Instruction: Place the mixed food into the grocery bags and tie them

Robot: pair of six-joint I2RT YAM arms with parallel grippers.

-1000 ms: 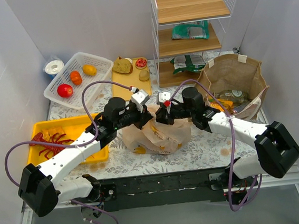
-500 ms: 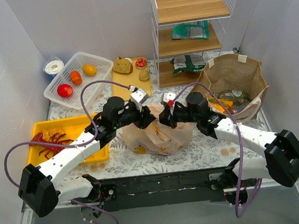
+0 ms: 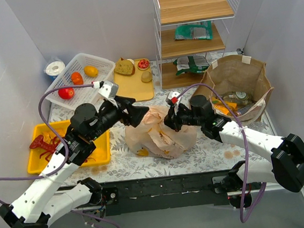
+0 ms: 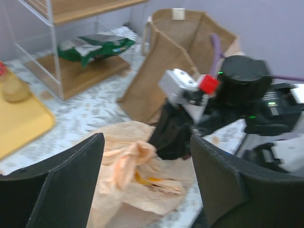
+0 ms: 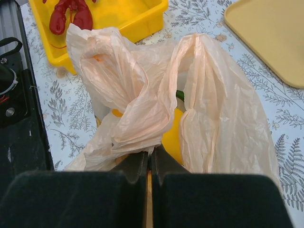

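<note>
The patterned worktop (image 3: 119, 160) carries both bags. The brown paper bag (image 3: 256, 79) stands upright at the right, close to the wire shelf (image 3: 191, 44). It looks stiff and holds its mouth open by itself, and some items are already inside.

The peach plastic bag (image 3: 162, 137) sits in the middle between the two arms, slumped and crinkled. I judge it very light, soft and a little slippery. Only the food inside gives it weight, so a strong pull may drag or tip it.

The left gripper (image 3: 140, 113) hovers just beside this bag, its fingers spread wide and holding nothing. The right gripper (image 5: 148, 159) has its fingers pressed together, pinching a fold of film below the twisted loop handle (image 5: 137, 109). The gathered handles seem the best place to hold, not the thin wall. A yellow food piece (image 5: 173, 137) shows in the opening.
</note>
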